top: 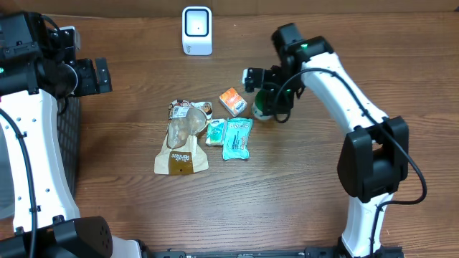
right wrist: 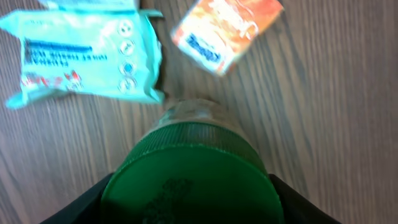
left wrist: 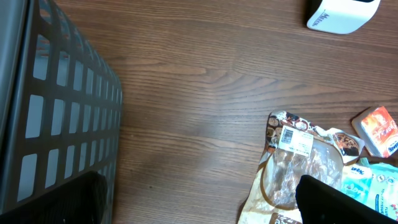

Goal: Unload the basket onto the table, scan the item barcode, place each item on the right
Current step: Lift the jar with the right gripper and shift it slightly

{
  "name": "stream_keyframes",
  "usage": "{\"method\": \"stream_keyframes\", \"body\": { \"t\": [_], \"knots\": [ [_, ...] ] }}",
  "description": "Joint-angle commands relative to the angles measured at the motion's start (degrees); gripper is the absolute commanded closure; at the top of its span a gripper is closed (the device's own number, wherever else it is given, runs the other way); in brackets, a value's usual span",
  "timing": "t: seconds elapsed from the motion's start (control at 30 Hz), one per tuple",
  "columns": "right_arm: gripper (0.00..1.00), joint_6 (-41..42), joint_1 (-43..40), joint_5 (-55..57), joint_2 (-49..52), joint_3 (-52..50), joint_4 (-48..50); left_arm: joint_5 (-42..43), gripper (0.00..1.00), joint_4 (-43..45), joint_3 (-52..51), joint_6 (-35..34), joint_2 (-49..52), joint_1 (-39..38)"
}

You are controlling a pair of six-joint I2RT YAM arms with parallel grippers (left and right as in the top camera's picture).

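At far left my left end effector (top: 97, 75) hangs spread wide and empty above the wood beside the black basket (left wrist: 62, 118). The white scanner (top: 196, 30) stands at the back of the worktop (top: 129, 208). In the middle lie a brown pouch (top: 183, 147), a small green packet (top: 215, 132), a teal packet (top: 237, 138) and an orange box (top: 232, 101). Just right of the box, my right end effector (top: 271, 100) pinches the green-lidded jar (right wrist: 188, 177) from both sides. I cannot tell whether the jar touches the wood.
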Motion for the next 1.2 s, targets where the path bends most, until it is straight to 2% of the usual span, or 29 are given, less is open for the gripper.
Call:
{"method": "stream_keyframes", "body": {
  "t": [0.0,0.37,0.57,0.73,0.8,0.83,0.9,1.0,1.1,1.17],
  "knots": [
    [0.38,-6.9,-1.3,-3.5,-1.1,-0.5,0.4,0.0,0.0,0.0,0.7,1.5,0.2,0.2],
    [0.36,-8.5,-1.4,-3.3,-1.0,-4.0,1.6,0.0,0.0,0.0,0.7,1.5,0.2,0.2],
    [0.21,-3.1,-1.4,-3.3,-1.0,-4.0,1.4,0.0,0.01,0.0,0.7,1.5,0.2,0.2],
    [0.16,-0.7,-1.4,-3.3,-1.0,-4.0,1.6,0.0,0.01,0.0,0.7,1.5,0.2,0.2],
    [0.0,-0.3,-1.4,-3.3,-1.0,-4.0,1.5,0.0,0.01,0.0,0.7,1.5,0.2,0.2],
    [0.0,1.1,-1.4,-3.3,-1.0,-3.8,1.5,0.0,0.01,0.0,0.7,1.5,0.2,0.2],
    [0.0,4.7,-1.4,-3.3,-1.0,-2.8,1.5,0.0,0.01,0.0,0.7,1.5,0.2,0.2],
    [0.0,14.5,-1.4,-3.3,-1.3,0.5,1.2,0.0,0.0,0.0,0.7,1.5,0.2,0.2],
    [0.0,29.9,-1.4,-3.3,-1.7,5.9,-0.3,0.0,0.01,0.0,0.7,1.5,0.2,0.2],
    [0.0,44.8,-1.4,-2.8,-1.7,10.6,-2.6,0.0,0.0,0.0,0.7,1.5,0.2,0.2]
  ]
}}
